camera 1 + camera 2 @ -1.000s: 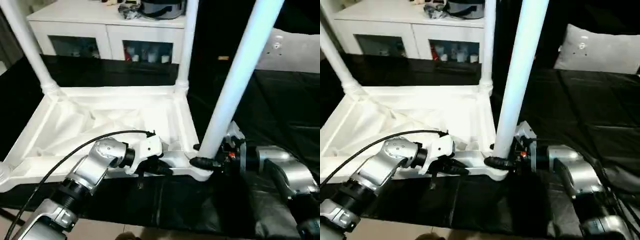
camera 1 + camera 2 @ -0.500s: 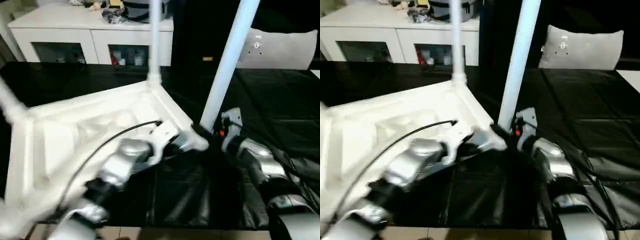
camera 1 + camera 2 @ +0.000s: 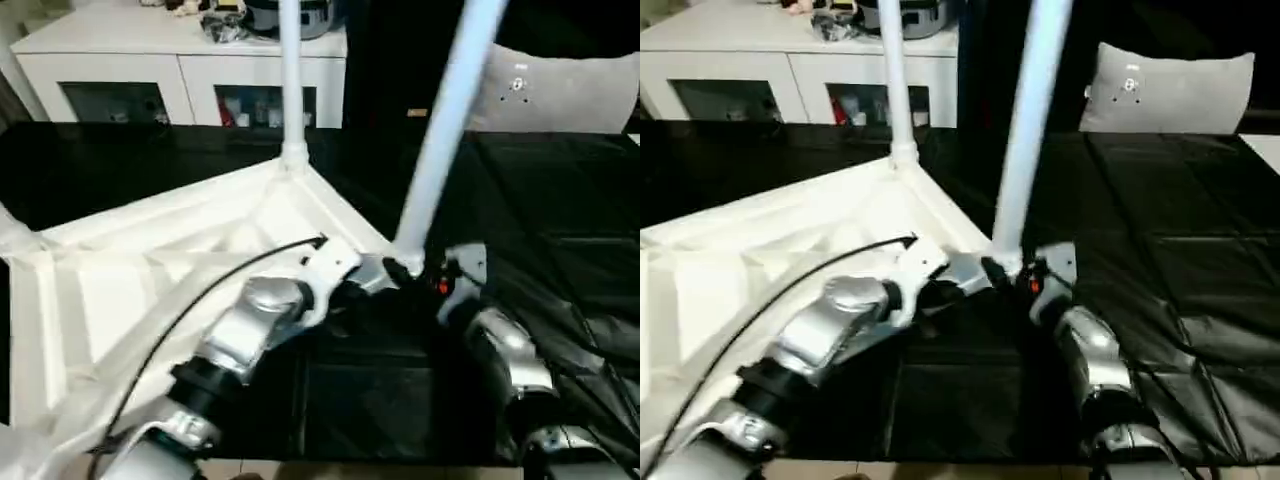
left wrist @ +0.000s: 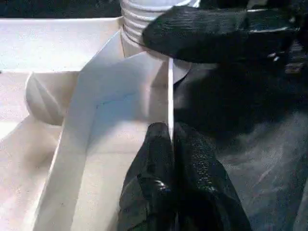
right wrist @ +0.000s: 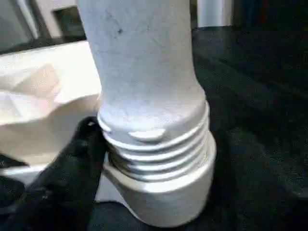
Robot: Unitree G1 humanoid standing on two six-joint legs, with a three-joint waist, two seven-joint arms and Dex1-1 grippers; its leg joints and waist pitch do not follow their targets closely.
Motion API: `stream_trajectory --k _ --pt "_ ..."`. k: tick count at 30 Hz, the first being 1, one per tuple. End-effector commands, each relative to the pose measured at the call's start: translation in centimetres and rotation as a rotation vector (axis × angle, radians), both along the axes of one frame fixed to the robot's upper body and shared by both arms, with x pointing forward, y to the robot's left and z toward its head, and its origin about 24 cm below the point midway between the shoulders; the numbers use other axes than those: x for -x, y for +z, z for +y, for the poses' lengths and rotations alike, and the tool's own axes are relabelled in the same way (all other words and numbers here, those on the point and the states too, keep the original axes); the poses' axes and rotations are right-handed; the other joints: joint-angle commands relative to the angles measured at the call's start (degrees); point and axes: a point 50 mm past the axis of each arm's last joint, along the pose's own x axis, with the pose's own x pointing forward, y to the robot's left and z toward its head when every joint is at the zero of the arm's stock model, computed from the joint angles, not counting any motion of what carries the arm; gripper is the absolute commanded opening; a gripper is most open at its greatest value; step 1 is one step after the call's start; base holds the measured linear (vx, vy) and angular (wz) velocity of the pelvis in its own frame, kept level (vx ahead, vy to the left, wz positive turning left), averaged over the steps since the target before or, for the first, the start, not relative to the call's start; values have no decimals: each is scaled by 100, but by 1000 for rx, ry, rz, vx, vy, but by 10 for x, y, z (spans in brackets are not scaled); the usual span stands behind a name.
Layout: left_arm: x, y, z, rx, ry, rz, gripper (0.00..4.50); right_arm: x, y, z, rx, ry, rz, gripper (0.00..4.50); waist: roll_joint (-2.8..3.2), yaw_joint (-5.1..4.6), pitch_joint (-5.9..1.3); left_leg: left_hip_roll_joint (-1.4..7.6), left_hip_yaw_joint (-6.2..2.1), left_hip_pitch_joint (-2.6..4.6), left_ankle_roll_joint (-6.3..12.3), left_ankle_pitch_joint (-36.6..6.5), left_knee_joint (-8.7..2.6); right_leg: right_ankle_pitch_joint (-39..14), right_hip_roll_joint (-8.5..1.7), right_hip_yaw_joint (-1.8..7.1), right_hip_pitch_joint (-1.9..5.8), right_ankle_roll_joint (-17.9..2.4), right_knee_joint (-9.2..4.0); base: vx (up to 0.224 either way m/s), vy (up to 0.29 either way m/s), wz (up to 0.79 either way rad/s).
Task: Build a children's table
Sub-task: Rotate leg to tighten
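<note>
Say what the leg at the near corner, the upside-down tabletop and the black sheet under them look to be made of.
Leg: likely moulded plastic, matte white, faintly speckled, with moulded screw threads at its base.
Tabletop: probably the same white plastic; thin smooth walls with a soft sheen, pinched by the left gripper.
Black sheet: looks like thin glossy plastic film or coated cloth, given its creases and highlights.

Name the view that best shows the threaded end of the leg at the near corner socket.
Right wrist view: the thread rings show close above the corner socket. The eye views show the leg only in part; the left wrist view catches the ribbed end.
</note>
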Motion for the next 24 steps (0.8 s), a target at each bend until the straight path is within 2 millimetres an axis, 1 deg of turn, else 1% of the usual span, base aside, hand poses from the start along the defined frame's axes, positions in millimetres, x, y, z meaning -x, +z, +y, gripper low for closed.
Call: stream_trajectory --k 1,2,3,4,5,6,7,8,9,10,11,12,13,14,15,16,17,18,19,20,21,22,23,24 --pt "-5 17 9 -14 -45 -114 0 8 -4 -6 60 73 16 430 -44 42 -300 277 -125 41 295 -1562 -421 -1648 -526 271 217 -1100 -595 0 0 0" --pt "-5 15 14 -33 -55 -113 0 10 1 -9 70 100 -11 442 -54 61 -307 285 -122 38 322 -1454 -424 -1505 -517 278 226 -1073 -578 0 0 0" --pt "-5 15 16 -39 -61 -115 0 11 4 -10 75 121 -22 442 -50 64 -323 294 -121 28 351 -1291 -421 -1203 -515 281 241 -1114 -540 0 0 0" --pt "-5 15 19 -46 -69 -119 0 12 7 -12 82 150 -34 442 -60 66 -323 291 -120 26 396 -1223 -420 -1064 -502 276 247 -1125 -537 0 0 0" --pt "-6 15 26 -68 -85 -126 0 18 16 -17 95 229 -47 442 -51 69 -341 291 -115 22 466 -1063 -400 -739 -496 271 257 -1188 -501 0 0 0" --pt "-5 15 29 -79 -118 -140 0 21 21 -20 114 272 -59 442 -45 97 -381 300 -119 13 565 -804 -364 -279 -497 273 276 -1220 -445 0 0 0" --pt "-4 16 30 -86 -141 -149 0 23 24 -22 126 295 -66 442 -48 94 -382 294 -131 -13 637 -660 -360 -65 -486 262 290 -1234 -430 0 0 0" --pt "-2 16 32 -84 -177 -145 0 27 30 -24 133 331 -70 442 -44 95 -400 297 -122 -21 734 -492 -331 295 -484 257 278 -1296 -384 0 0 0" --pt "0 16 34 -81 -200 -141 0 29 34 -25 136 355 -70 442 -60 102 -395 285 -117 -20 821 -452 -317 432 -470 257 282 -1310 -380 0 0 0" --pt "1 16 36 -87 -217 -139 0 32 42 -24 143 390 -78 442 -56 111 -393 294 -116 -21 843 -466 -316 442 -486 258 273 -1321 -374 0 0 0" --pt "1 16 36 -88 -219 -139 0 33 43 -24 144 395 -79 442 -55 131 -387 303 -112 -15 862 -512 -321 340 -491 254 267 -1311 -384 0 0 0" --pt "2 16 37 -92 -228 -139 0 34 47 -23 148 414 -83 442 -63 133 -369 308 -107 -11 829 -602 -335 132 -497 255 252 -1311 -408 0 0 0" --pt "2 16 39 -96 -234 -139 0 37 53 -21 150 441 -76 442 -64 146 -372 314 -97 0 805 -646 -329 40 -502 261 242 -1311 -416 0 0 0" --pt "2 16 42 -95 -252 -129 27 38 69 -20 175 480 -76 448 -82 179 -354 310 -105 -4 770 -641 -343 -115 -490 266 266 -1255 -427 0 0 0" --pt "2 17 42 -95 -254 -128 43 37 73 -21 180 480 -78 450 -67 205 -356 330 -113 12 750 -629 -352 -167 -491 271 253 -1217 -424 0 0 0" --pt "2 17 44 -95 -257 -128 54 33 87 -23 202 475 -94 450 -75 203 -352 338 -106 18 703 -676 -359 -232 -495 277 231 -1204 -425 0 0 0" --pt "2 17 44 -95 -257 -128 54 33 87 -23 202 475 -94 450 -73 214 -358 333 -104 25 632 -722 -357 -339 -500 276 224 -1197 -428 0 0 0" --pt "2 17 45 -96 -256 -127 54 30 93 -26 209 470 -103 450 -81 199 -337 322 -92 23 559 -831 -365 -520 -507 280 214 -1193 -452 0 0 0" --pt "2 17 46 -96 -261 -123 81 27 98 -29 221 463 -103 450 -94 202 -336 321 -91 22 526 -861 -366 -604 -517 282 219 -1175 -460 0 0 0" --pt "3 16 46 -92 -266 -120 81 20 104 -39 250 426 -77 450 -98 203 -338 315 -95 22 478 -836 -366 -709 -520 279 228 -1162 -461 0 0 0" --pt "3 16 46 -92 -266 -120 92 20 104 -39 250 426 -77 450 -98 202 -340 312 -92 19 462 -798 -365 -711 -512 279 231 -1158 -461 0 0 0" --pt "4 16 46 -82 -270 -117 92 15 122 -41 265 424 -77 450 -104 210 -340 319 -81 27 444 -783 -354 -679 -517 294 218 -1147 -464 0 0 0" --pt "5 16 46 -78 -271 -116 96 14 133 -38 261 437 -81 450 -121 205 -352 303 -90 19 450 -687 -352 -593 -497 283 249 -1157 -437 0 0 0" --pt "5 16 45 -71 -270 -115 98 15 145 -34 260 457 -83 450 -124 204 -352 298 -89 13 492 -569 -342 -424 -489 288 255 -1159 -415 0 0 0"
